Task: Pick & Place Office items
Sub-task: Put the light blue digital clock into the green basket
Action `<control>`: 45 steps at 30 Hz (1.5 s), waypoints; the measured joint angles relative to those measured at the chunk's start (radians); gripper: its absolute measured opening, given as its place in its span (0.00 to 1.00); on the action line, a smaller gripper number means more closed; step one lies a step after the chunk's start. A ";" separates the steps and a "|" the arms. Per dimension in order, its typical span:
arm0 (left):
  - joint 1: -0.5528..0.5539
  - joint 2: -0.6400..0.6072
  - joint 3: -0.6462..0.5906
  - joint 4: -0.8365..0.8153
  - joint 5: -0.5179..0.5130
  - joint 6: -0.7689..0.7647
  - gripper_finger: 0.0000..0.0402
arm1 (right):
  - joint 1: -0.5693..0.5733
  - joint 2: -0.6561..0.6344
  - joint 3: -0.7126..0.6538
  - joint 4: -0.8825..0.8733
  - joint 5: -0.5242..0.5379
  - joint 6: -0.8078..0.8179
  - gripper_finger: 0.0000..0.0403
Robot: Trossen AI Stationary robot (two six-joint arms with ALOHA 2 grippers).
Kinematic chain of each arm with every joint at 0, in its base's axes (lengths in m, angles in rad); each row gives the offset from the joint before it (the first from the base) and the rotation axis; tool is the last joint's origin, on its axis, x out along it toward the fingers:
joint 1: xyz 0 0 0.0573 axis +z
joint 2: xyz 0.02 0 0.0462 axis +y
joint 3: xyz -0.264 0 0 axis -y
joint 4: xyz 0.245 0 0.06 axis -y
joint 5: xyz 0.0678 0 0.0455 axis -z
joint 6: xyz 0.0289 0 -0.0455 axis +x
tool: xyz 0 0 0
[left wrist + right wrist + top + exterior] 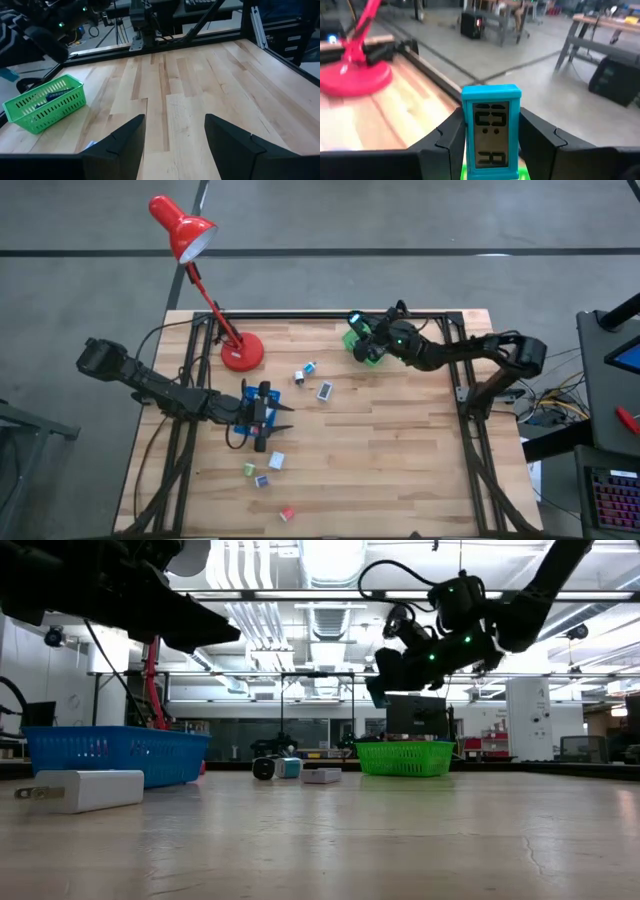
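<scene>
Placing step: the right claw, clamped on a teal clock, hangs over the green basket at the worktop's far side; next, release it inside. Left claw waits apart, empty.

The table is pale wood in narrow planks, smooth with a soft sheen. The green basket is meshed plastic; the blue tray looks the same. The red desk lamp has a glossy painted shade and base. The right gripper has matt dark fingers clamping a teal, smooth plastic piece with a grey display.
</scene>
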 joint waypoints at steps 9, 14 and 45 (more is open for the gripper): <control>0.000 0.000 0.000 0.000 0.001 0.000 0.52 | -0.025 -0.037 0.051 -0.273 -0.030 0.012 0.35; 0.000 0.000 0.000 0.000 0.003 0.000 0.52 | -0.033 -0.017 0.085 -0.374 -0.036 0.015 0.35; 0.000 0.000 0.000 0.000 0.002 0.004 0.52 | -0.144 0.004 0.101 -0.655 -0.269 0.067 0.35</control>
